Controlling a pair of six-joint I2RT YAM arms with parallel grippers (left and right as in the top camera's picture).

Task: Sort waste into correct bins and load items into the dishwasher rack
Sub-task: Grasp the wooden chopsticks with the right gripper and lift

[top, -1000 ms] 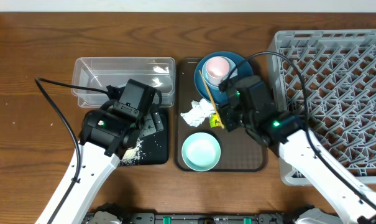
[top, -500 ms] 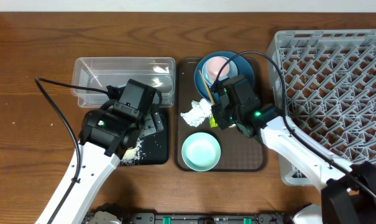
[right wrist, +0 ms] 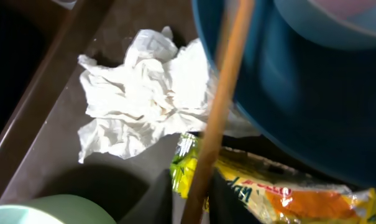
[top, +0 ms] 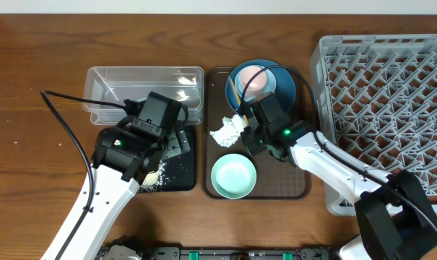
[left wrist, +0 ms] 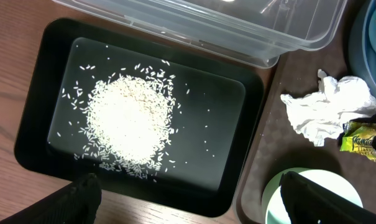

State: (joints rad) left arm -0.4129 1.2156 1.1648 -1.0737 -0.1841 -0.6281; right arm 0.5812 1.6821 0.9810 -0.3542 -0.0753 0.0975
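Note:
My right gripper [top: 248, 137] [right wrist: 203, 199] is low over the brown serving tray, beside the crumpled napkin [top: 229, 130] [right wrist: 138, 106]. It is shut on a wooden chopstick [right wrist: 222, 99] that leans on the dark-blue plate [top: 283, 83] [right wrist: 299, 81]. The snack wrapper [right wrist: 268, 180] [left wrist: 362, 134] lies just under the jaws. The pink cup [top: 253, 78] sits on the plate. The mint bowl [top: 233, 175] is at the tray's front. My left gripper [top: 167, 144] [left wrist: 197, 199] is open and empty above the black tray [top: 182, 170], which holds a rice pile [left wrist: 128, 118].
The clear tub [top: 131, 79] [left wrist: 237, 31] stands behind the black tray. The grey dishwasher rack [top: 391, 87] fills the right side. The brown serving tray [top: 283, 180] lies between the bins and the rack. A black cable crosses the table at the left.
My right gripper has moved left and a little back along the brown tray, ending beside the napkin and covering the wrapper from above. The left arm has not moved.

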